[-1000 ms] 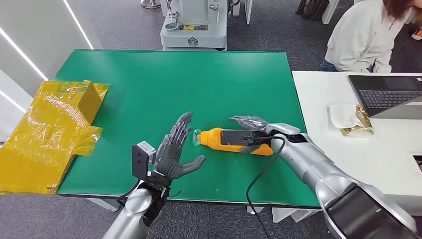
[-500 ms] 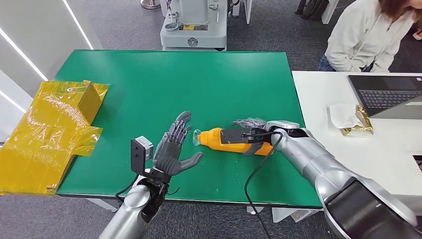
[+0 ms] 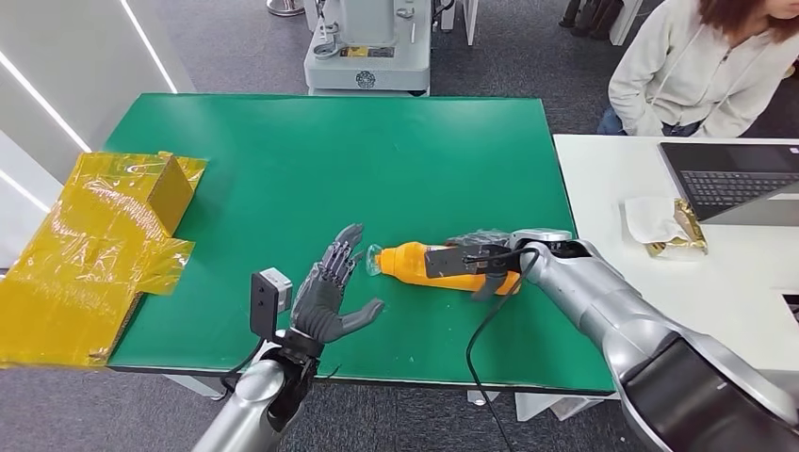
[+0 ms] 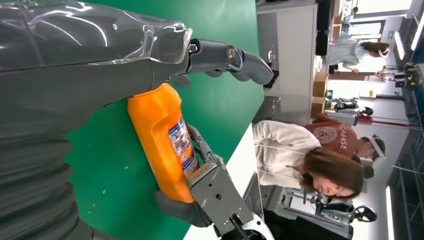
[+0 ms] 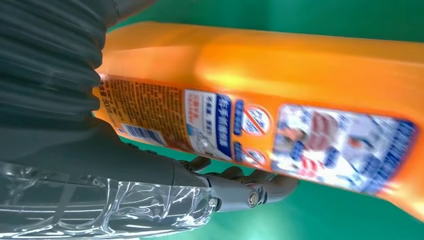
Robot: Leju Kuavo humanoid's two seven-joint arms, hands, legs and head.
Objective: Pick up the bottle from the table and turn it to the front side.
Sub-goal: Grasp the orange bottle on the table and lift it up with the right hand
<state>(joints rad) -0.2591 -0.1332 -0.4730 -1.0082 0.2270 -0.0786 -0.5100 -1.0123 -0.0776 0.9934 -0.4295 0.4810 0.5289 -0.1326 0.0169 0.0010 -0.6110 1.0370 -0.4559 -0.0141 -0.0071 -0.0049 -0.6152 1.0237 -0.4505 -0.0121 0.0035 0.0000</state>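
Head view: orange plastic bottle (image 3: 435, 266) w/ clear cap lies on its side on the green table mat (image 3: 377, 160), near the front edge. Right hand (image 3: 482, 259) is wrapped round its base end, fingers closed on it. Left hand (image 3: 328, 294) hovers just beside the cap, fingers spread, holding nothing.

Left wrist view: bottle still lies flat on the mat.

Right wrist view: printed label (image 5: 280, 132) fills frame, dark fingers (image 5: 235, 187) under the body.

Judgement: grasp done, pick-up not yet begun; turn to front side left.
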